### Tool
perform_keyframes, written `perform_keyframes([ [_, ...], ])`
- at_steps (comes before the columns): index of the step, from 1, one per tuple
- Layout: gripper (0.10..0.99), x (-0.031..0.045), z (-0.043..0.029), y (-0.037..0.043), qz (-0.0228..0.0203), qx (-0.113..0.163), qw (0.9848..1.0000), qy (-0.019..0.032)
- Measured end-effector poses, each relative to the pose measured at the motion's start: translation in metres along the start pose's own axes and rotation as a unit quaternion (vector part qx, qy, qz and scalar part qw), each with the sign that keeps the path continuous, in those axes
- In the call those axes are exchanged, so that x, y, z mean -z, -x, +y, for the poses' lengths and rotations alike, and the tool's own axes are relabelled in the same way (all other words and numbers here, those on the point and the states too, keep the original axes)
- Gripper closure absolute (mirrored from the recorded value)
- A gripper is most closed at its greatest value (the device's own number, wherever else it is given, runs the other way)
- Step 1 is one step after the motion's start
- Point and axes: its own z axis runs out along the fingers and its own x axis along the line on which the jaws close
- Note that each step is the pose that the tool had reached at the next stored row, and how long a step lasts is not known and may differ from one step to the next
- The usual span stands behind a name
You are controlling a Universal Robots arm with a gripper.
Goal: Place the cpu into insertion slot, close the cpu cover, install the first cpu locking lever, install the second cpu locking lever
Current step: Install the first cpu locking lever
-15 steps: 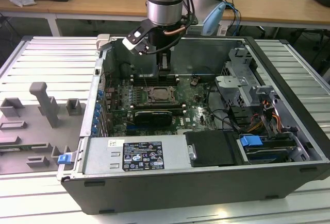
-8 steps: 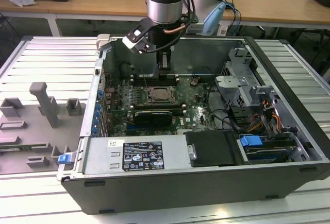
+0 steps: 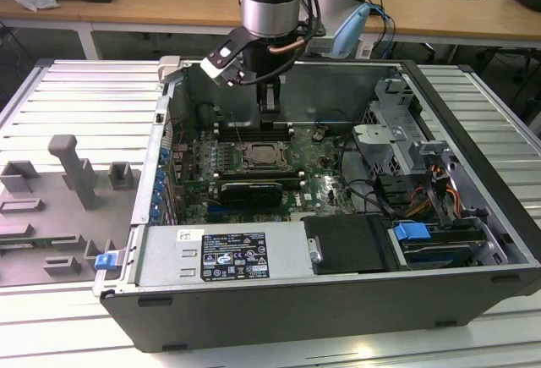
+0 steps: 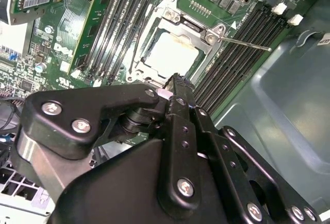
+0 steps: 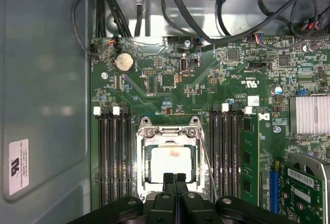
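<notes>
The cpu (image 5: 170, 163) (image 4: 172, 54) lies pale and flat in the insertion slot (image 3: 265, 156) on the green motherboard. The silver cpu cover (image 5: 167, 131) (image 4: 193, 28) lies down around it, and the chip shows through its window. A thin wire locking lever (image 4: 247, 44) (image 5: 207, 162) sticks out from one corner of the socket over the memory slots. My gripper (image 3: 269, 107) (image 5: 175, 177) (image 4: 175, 82) hangs just above the socket's edge, its black fingers pressed together with nothing between them.
Black memory slots (image 5: 116, 157) (image 5: 227, 152) flank the socket. A long black card (image 3: 249, 192) lies in front of it. Cables and a drive cage (image 3: 397, 131) fill the exterior view's right. The case walls (image 3: 169, 114) ring the board. A grey fixture tray (image 3: 68, 199) sits outside.
</notes>
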Motion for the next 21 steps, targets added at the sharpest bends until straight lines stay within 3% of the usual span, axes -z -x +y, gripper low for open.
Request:
perform_keyframes([
  [17, 0.98, 0.0063, 0.0003, -0.0001, 0.0001, 0.0, 1.0, 0.0001],
  [21, 0.98, 0.0064, 0.0001, -0.0001, 0.0011, 0.031, 0.9995, -0.0005],
])
